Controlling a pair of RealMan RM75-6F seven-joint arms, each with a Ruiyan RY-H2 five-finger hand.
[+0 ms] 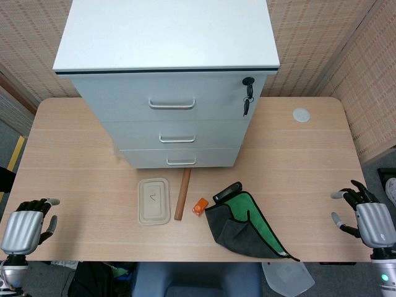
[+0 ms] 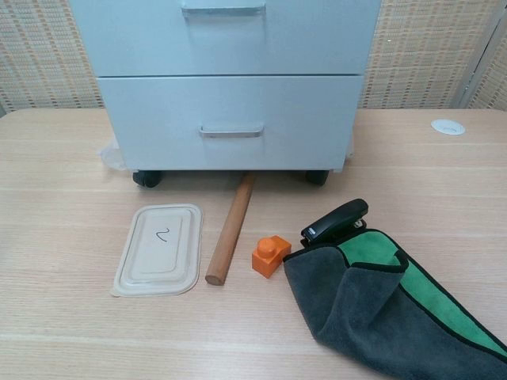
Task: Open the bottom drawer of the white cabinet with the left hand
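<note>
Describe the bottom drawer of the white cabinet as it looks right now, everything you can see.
The bottom drawer is shut, its pale grey-white front flush with the drawer above. A slim horizontal bar handle of silvery look sits centred just below mid-height. Nothing touches it; the left hand rests far off at the table's near corner. Below it the cabinet's black casters show, and a wooden rod reaches under the front edge.

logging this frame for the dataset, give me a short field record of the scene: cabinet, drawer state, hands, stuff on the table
cabinet: white cabinet on the table, keys in the lock
bottom drawer: bottom drawer closed, handle untouched
left hand: left hand at the table's near left edge, holding nothing
right hand: right hand at the near right edge, holding nothing
in front of cabinet: lid, wooden rod, orange block, stapler, grey-green cloth
</note>
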